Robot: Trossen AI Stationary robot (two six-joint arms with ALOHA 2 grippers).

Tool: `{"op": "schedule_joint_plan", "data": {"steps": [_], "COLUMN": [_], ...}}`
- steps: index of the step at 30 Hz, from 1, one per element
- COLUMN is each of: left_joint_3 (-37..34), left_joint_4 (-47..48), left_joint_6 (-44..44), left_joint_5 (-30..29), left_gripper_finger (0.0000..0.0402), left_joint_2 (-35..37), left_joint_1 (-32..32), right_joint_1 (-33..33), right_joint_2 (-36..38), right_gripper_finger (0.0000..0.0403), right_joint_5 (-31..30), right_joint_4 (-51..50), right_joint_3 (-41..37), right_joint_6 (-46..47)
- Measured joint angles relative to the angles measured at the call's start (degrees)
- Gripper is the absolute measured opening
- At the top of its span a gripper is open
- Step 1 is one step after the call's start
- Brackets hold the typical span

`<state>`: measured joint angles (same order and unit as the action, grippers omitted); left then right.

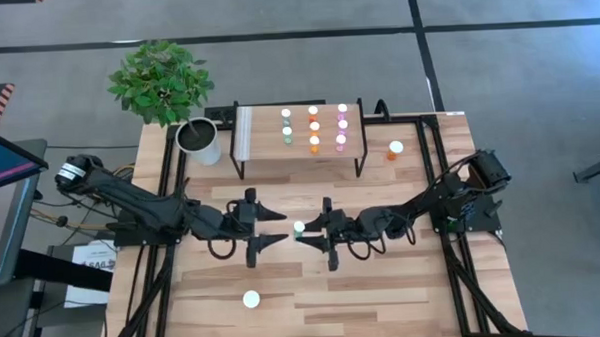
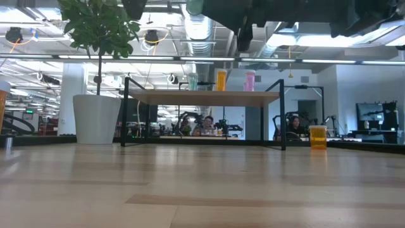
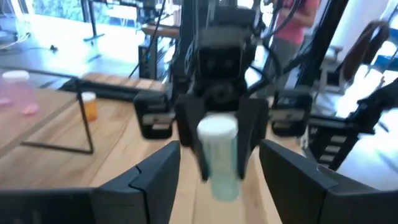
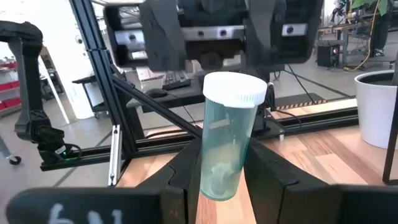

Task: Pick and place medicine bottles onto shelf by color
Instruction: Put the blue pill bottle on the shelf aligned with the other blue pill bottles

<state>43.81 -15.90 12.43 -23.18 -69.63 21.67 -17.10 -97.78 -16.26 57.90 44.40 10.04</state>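
A teal medicine bottle with a white cap sits in my shut right gripper above mid-table. My left gripper faces it from the table's left, open, its fingertips stopping just short of the bottle. The shelf stands at the far side on black legs and carries teal, orange and pink bottles in rows. One orange bottle stands on the table right of the shelf. A white-capped bottle stands near the near edge. My right gripper pinches the teal bottle's lower body between its two fingers. The fingers come level from the table's right. The bottle stands upright, cap up, lifted clear of the table.
A white plant pot with a leafy plant stands left of the shelf. Black frame rails run along both sides of the tabletop. Bare wood lies between the grippers and the near edge.
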Motion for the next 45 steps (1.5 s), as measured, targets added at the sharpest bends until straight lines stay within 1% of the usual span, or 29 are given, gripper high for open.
{"op": "schedule_joint_plan", "data": {"steps": [3,10,13,17,23,27,31,45], "left_joint_3": [0.0,-0.04,0.0,-0.04,0.0,-0.02,-0.02,-0.02], "left_joint_4": [-1.7,-1.37,-1.92,-2.1,-4.47,-4.76,-4.63,-5.35], "left_joint_6": [1.91,6.96,7.94,8.33,8.41,8.79,10.2,10.97], "left_joint_5": [0.88,3.73,5.07,5.04,5.16,7.72,8.81,9.55], "left_gripper_finger": [0.0221,0.0259,0.0273,0.0285,0.0287,0.0287,0.0287,0.0287], "left_joint_2": [-0.72,-1.42,-1.91,-1.98,-3.17,-3.69,-3.65,-4.11], "left_joint_1": [-0.89,-4.34,-5.45,-5.53,-5.51,-6.34,-6.84,-8.22], "right_joint_1": [0.01,0.0,0.0,0.0,0.0,0.0,-0.04,-0.04], "right_joint_2": [0.0,0.0,0.0,0.0,0.0,0.0,0.02,0.02], "right_gripper_finger": [0.0124,0.0124,0.0124,0.0124,0.0124,0.0124,0.0124,0.0125], "right_joint_5": [-0.01,-0.01,-0.03,-0.03,-0.03,-0.05,-0.08,-0.15], "right_joint_4": [-0.59,-0.78,-0.82,-0.84,-0.81,-0.74,-0.7,-0.63], "right_joint_3": [0.0,0.0,0.0,0.0,0.0,0.0,0.0,0.02], "right_joint_6": [0.0,0.0,0.0,0.0,0.0,0.0,0.0,0.07]}}
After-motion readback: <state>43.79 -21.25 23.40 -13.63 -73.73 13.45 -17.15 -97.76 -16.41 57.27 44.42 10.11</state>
